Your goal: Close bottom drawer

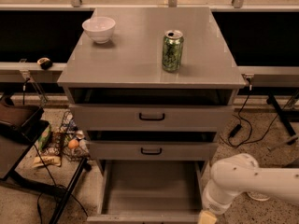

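The bottom drawer (149,188) of the grey cabinet is pulled far out, and its empty grey inside shows. Its front edge (145,217) lies at the bottom of the view, with the handle hidden. My white arm (243,181) reaches in from the lower right. My gripper (206,217) shows only as a tan tip at the bottom edge, right next to the drawer's front right corner.
The top drawer (152,117) and middle drawer (151,150) stand slightly out, each with a black handle. A white bowl (99,29) and a green can (172,50) stand on the cabinet top. Snack packets (60,141) and a black stand (18,134) are on the left. Cables (243,120) lie on the right.
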Robot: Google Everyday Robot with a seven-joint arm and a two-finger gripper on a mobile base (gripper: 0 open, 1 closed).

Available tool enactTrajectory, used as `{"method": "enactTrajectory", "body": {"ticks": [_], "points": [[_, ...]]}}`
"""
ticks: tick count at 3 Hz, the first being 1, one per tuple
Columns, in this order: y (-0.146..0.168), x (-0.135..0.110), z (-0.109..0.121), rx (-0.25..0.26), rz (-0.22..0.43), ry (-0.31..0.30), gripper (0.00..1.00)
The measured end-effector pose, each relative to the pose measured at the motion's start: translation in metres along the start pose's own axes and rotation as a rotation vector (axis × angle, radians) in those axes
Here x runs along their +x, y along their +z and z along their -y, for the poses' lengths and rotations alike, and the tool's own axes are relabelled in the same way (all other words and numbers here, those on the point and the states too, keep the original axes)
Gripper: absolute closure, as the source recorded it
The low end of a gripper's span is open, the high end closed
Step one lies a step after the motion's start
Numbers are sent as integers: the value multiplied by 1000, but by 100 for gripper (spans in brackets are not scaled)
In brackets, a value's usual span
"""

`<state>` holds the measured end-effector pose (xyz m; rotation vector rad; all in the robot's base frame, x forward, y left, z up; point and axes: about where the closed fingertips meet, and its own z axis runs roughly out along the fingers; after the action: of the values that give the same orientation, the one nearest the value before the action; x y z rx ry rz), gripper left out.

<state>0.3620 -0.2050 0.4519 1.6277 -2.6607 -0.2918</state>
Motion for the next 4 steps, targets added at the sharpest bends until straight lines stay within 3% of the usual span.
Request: {"method": "enactTrajectory", "body": {"ticks": [2,3,4], "points": [[131,4,2,-119,-18,27,42],[166,7,-8,-135,-3,74,65],[170,7,-10,-139,2,82,89]]}}
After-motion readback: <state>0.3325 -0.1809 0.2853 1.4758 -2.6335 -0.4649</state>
